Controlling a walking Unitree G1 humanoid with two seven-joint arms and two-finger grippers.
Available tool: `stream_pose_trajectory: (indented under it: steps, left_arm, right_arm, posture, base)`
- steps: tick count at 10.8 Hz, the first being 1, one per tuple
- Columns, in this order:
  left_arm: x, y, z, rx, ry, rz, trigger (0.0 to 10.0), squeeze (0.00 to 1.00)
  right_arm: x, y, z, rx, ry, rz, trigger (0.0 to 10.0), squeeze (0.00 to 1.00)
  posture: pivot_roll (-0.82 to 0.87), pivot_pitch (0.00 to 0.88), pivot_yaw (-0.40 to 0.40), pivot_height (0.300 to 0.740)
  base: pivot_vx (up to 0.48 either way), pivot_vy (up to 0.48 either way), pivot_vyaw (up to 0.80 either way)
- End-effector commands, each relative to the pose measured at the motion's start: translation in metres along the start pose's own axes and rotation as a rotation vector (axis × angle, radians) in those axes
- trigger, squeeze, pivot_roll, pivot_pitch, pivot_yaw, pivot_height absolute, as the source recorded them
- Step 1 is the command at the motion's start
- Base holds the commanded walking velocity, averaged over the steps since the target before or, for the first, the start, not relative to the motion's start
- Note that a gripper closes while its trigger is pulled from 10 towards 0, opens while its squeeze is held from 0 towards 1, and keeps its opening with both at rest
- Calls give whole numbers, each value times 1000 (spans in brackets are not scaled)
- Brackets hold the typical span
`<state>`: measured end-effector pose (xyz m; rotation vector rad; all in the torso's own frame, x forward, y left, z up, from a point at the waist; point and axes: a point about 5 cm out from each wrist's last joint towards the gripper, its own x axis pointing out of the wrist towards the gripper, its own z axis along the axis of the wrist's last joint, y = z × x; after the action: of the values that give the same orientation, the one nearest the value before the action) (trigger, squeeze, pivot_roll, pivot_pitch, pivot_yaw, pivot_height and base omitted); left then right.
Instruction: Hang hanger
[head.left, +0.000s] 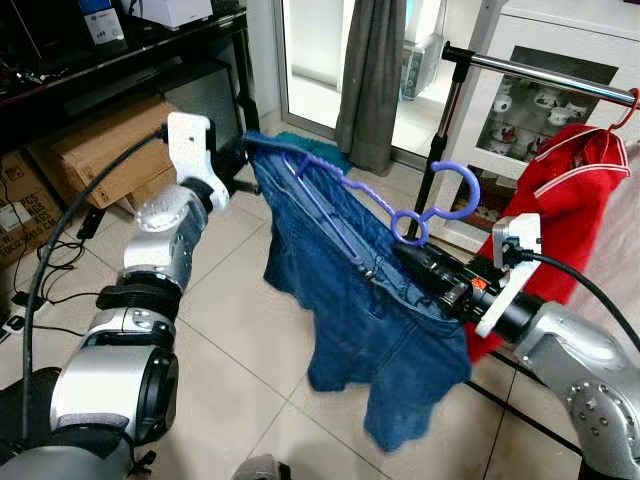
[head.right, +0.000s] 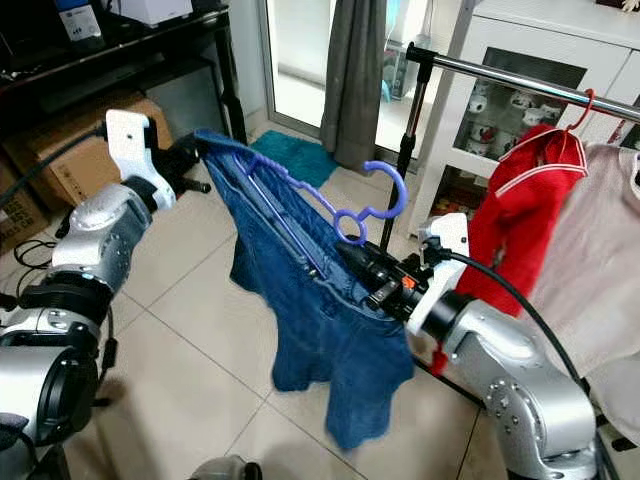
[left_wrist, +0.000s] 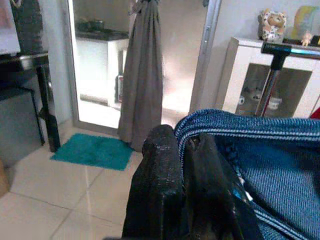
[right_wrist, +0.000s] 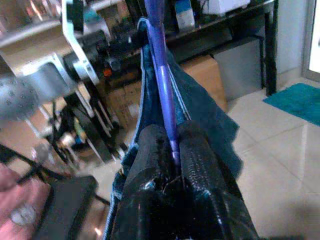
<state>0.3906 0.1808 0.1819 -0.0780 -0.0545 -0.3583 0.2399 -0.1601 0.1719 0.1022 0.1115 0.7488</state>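
Plainly the fitting of the hanger into the waistband is in hand: the purple hanger (head.left: 395, 205), with the blue jeans (head.left: 365, 300) partly over it, hangs in the air between the two arms, below and short of the rail (head.left: 545, 75), its hook turned up and not yet over the bar. The right claw (head.left: 420, 262) is clenched on the hanger just under the hook, the purple bar pinched between its fingers in the right wrist view, while the left claw (head.left: 238, 160) is clenched on the far corner of the denim waistband. My judgement is that the next move calls for lowering the hanger further into the denim waistband. Most of the hanger's frame is buried in denim, and the rail's far end is cut off
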Motion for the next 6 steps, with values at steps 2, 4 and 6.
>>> stream_pose_trajectory:
  steps: [2, 4, 6]
  left_arm:
    - [-7, 19, 15, 111, 33, -28, 0, 0]
    - [-1, -16, 8, 177, 146, -317, 0, 0]
    - [-2, -21, 16, 74, 169, -424, 0, 0]
  right_arm:
    - [-8, -10, -5, -279, 156, -59, 0, 0]
    - [3, -3, -10, -444, 261, 34, 0, 0]
    - [-5, -5, -23, -498, 353, 83, 0, 0]
  posture:
    - [-7, 0, 57, 740]
    - [0, 5, 54, 740]
    - [8, 14, 53, 740]
  base:
    - [0, 0, 0]
    - [0, 0, 0]
    - [0, 0, 0]
